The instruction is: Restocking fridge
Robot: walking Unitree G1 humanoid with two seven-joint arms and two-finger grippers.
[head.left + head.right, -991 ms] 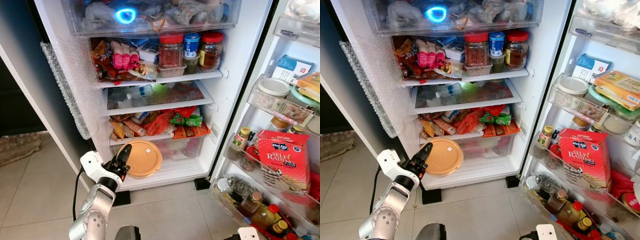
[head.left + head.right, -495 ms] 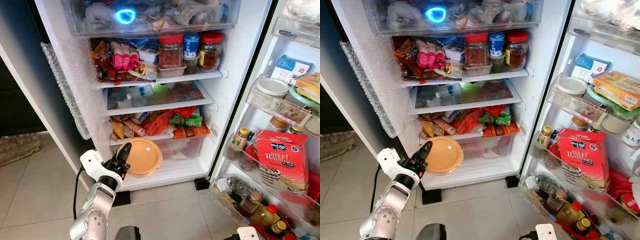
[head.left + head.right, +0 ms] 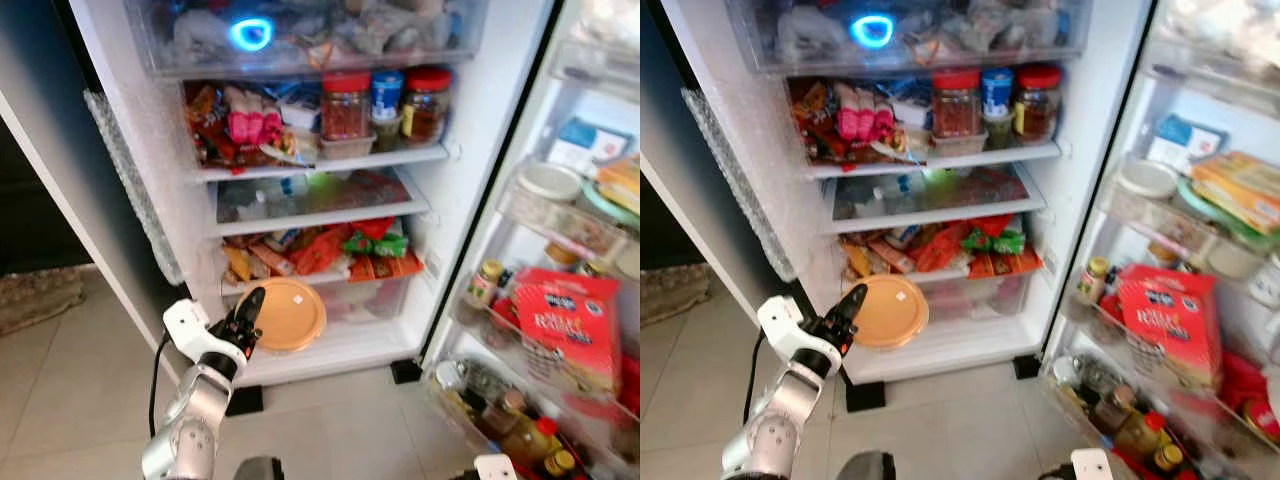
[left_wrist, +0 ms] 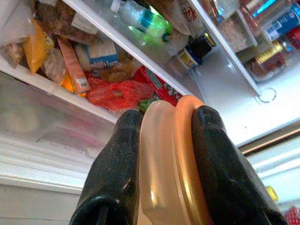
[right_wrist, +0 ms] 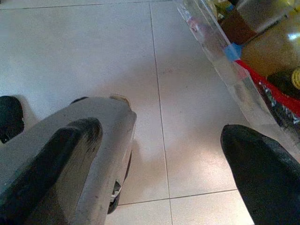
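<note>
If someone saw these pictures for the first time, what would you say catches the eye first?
The left end effector grips a round orange container on edge, low in front of the open fridge. Behind it the shelves are crammed with snack packets, and red-lidded jars stand on the upper shelf. A red flour box fills the door rack.

Place: we stood in a home kitchen; an open fridge (image 3: 480, 130) faced us
Shelves: we saw them crammed with red-lidded jars (image 3: 345, 103) and snack packets (image 3: 320, 250); nothing was arranged as in a shop
Door racks: we noted bottles (image 3: 520, 440), a red flour box (image 3: 568, 325) and tubs (image 3: 548, 182)
Floor: we looked down on pale household tiles (image 3: 70, 380); a mat (image 3: 40, 298) lay beside the fridge
</note>
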